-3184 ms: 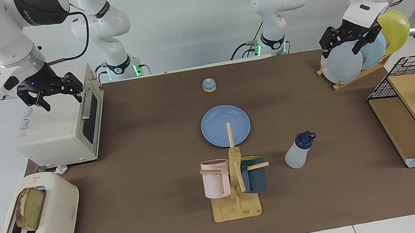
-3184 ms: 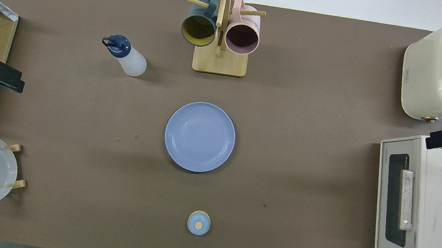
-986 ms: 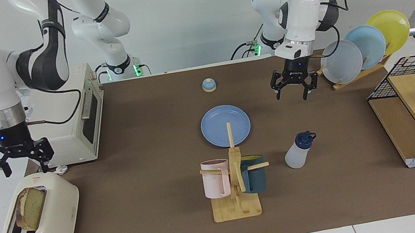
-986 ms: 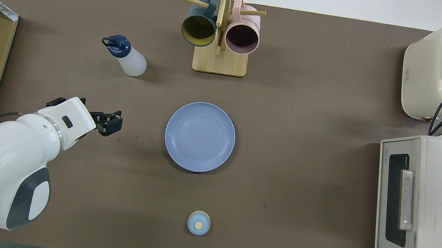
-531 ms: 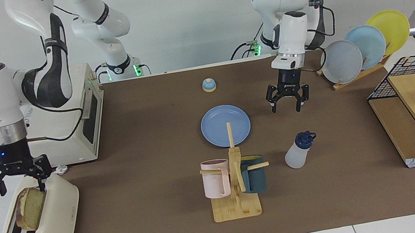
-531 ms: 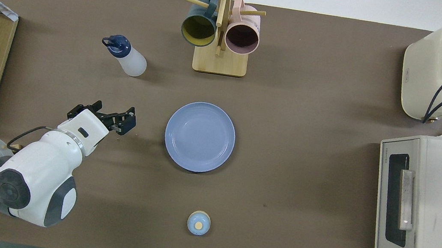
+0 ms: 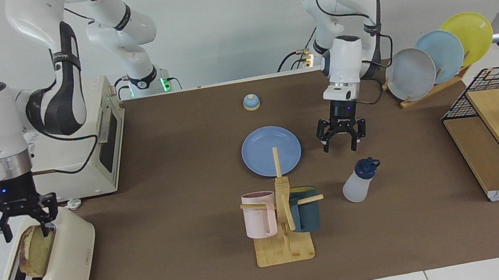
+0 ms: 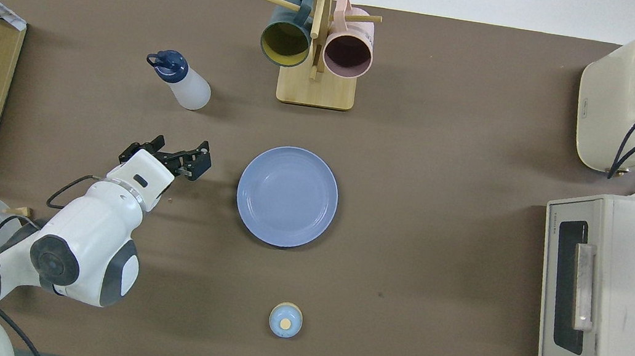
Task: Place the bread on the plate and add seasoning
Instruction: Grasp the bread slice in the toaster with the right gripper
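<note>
Right end effector (image 7: 18, 220), fingers spread, hangs directly above the bread (image 7: 37, 249) (upright in the toaster (image 7: 48, 262), lower left of frame).

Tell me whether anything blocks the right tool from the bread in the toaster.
Nothing visible does. The right tool hangs open directly over the bread, which stands up out of the toaster slot with its top edge exposed. The left tool is apart, over the mat beside the plate.

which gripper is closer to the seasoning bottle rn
Left. The left gripper hangs between the plate and the seasoning bottle; the right gripper is over the toaster's bread.
</note>
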### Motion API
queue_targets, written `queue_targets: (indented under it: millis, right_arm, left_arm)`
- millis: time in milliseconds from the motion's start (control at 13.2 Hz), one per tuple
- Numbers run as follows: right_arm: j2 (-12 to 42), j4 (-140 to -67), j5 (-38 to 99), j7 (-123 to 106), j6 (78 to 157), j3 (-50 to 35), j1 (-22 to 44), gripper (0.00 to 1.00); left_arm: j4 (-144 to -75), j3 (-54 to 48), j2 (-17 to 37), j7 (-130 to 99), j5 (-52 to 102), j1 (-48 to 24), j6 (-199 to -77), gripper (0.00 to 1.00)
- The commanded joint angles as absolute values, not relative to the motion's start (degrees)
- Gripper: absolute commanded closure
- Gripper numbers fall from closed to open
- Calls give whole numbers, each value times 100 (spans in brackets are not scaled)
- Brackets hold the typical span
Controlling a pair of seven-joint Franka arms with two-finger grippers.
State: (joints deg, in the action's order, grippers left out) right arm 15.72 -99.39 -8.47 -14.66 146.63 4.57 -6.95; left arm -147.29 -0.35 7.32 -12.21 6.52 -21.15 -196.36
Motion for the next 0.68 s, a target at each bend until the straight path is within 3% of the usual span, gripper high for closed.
queue_targets:
  millis: [0,76,379,607]
  right_arm:
    - [1600,-9888,-914,-1862,14660,431,-756,76]
    - [1600,-9888,-923,-1985,14651,431,-756,100]
    - [1565,-9800,-958,-2004,14564,439,-695,100]
    - [1188,-9519,-1300,-2004,13530,308,-511,100]
  left_arm:
    - [-14555,96,931,-1187,773,-2311,-19802,0]
    - [-14476,97,966,-1178,773,-2320,-19793,0]
    - [-14072,132,1291,-1160,773,-2320,-19758,0]
    - [-13896,263,1379,-1020,756,-2329,-19644,0]
